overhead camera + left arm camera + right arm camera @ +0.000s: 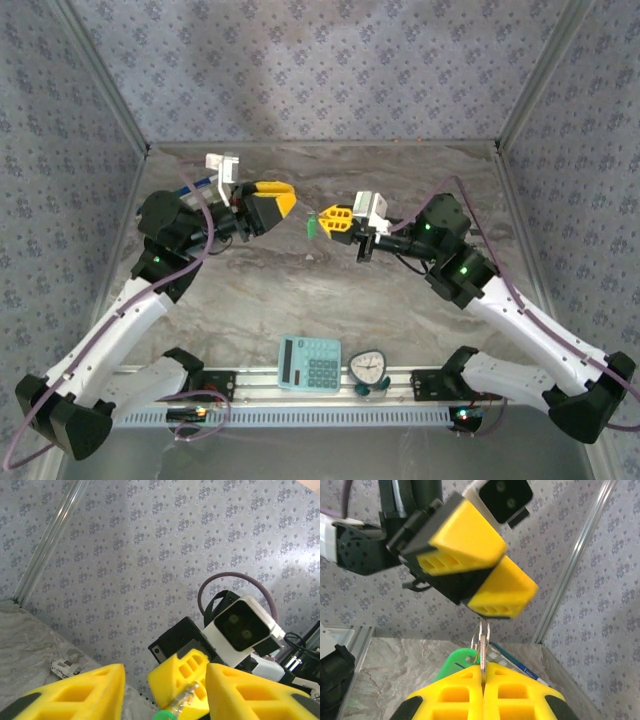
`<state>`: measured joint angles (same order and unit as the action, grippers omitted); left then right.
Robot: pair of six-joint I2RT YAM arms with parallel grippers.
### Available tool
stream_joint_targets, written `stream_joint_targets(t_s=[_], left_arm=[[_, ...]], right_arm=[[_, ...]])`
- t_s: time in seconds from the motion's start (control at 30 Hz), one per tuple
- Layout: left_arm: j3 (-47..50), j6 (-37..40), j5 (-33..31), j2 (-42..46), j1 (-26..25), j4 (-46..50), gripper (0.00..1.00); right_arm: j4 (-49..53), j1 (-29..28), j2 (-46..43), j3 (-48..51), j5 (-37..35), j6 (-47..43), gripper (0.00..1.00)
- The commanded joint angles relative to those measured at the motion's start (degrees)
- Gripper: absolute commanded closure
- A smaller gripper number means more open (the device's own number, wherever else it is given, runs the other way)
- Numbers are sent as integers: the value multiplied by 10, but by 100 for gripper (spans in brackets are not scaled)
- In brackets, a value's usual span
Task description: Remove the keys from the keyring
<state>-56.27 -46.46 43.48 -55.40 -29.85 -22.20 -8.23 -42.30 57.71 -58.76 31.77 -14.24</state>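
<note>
The right gripper [332, 222] is clamped tight on the keyring [481, 637], held in the air above the middle of the table [400, 320]. From the right wrist, the ring stands edge-on at 12 o'clock from the closed jaws, with a green tag [454, 664] hanging at about 10 o'clock. The ring's long axis runs straight towards the left gripper [283, 202].

From above, the left gripper sits at 10 o'clock from the ring, very near but not touching. Its jaws are wide apart and empty (the left wrist view shows a clear gap). It is the free arm and the nearer one, so the pull looks like its job.

Open air surrounds both grippers, and the walls are well apart from them.
</note>
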Motion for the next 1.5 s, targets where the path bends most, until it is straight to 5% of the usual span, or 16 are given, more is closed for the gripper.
stream_joint_targets(t_s=[0.0, 0.3, 0.73, 0.83, 1.0, 1.3, 1.47], left_arm=[[-3, 25, 8, 9, 11, 10, 48], [-34, 47, 69, -21, 5, 47, 34], [-63, 85, 81, -47, -36, 76, 34], [-62, 85, 80, -50, -38, 77, 40], [-60, 87, 77, -48, -39, 72, 66], [-60, 83, 69, -45, -39, 67, 98], [-46, 58, 45, -34, -33, 36, 100]], right_arm=[[9, 13, -8, -21, 15, 10, 100], [25, 27, 12, -42, 47, 24, 100], [32, 29, 32, -54, 54, 36, 100], [33, 29, 33, -54, 54, 37, 100], [32, 29, 32, -55, 56, 40, 100], [32, 29, 28, -52, 54, 40, 100], [23, 29, 21, -44, 48, 40, 100]])
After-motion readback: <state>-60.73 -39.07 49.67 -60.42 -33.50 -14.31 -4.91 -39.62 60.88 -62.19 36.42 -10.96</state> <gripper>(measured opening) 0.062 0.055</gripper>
